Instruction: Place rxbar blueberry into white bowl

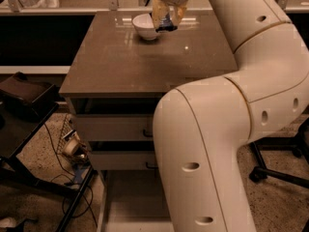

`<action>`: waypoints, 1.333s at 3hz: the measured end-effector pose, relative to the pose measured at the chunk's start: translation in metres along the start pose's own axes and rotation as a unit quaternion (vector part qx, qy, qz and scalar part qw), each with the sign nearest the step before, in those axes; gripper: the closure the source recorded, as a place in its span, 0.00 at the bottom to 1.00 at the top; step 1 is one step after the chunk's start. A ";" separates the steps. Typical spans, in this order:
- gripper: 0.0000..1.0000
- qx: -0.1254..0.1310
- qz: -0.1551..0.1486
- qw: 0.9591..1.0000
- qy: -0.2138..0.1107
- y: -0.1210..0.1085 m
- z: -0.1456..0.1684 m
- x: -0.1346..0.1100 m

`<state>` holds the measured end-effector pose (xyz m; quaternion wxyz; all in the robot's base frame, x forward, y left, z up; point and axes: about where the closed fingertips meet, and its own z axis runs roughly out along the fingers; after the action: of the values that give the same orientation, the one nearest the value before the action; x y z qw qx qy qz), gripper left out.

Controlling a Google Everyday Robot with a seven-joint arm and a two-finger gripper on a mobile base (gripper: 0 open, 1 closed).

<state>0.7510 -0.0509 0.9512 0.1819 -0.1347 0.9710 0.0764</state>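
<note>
The white bowl point(145, 26) stands near the far edge of the brown table point(125, 62), left of centre. My gripper point(165, 19) hangs just right of the bowl, over its right rim, lifted off the table. It is shut on the rxbar blueberry point(166, 25), a dark blue wrapper that shows between the yellowish fingers point(156, 11). Most of the bar is hidden by the fingers.
My large white arm point(227, 129) fills the right and lower middle of the view and hides the table's right side. Two drawers point(116, 129) sit under the tabletop. A dark stand point(24, 100) and cables are on the floor at left. A counter runs behind the table.
</note>
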 end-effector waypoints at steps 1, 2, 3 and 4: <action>1.00 -0.001 0.001 1.000 -0.013 0.002 0.005 -0.009; 1.00 0.003 0.017 0.998 -0.058 0.000 0.009 -0.035; 1.00 -0.005 0.030 0.990 -0.135 -0.007 0.013 -0.077; 1.00 -0.011 0.040 0.978 -0.204 -0.012 0.024 -0.117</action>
<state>0.8678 -0.0298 0.9717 0.3716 -0.0793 0.9172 0.1202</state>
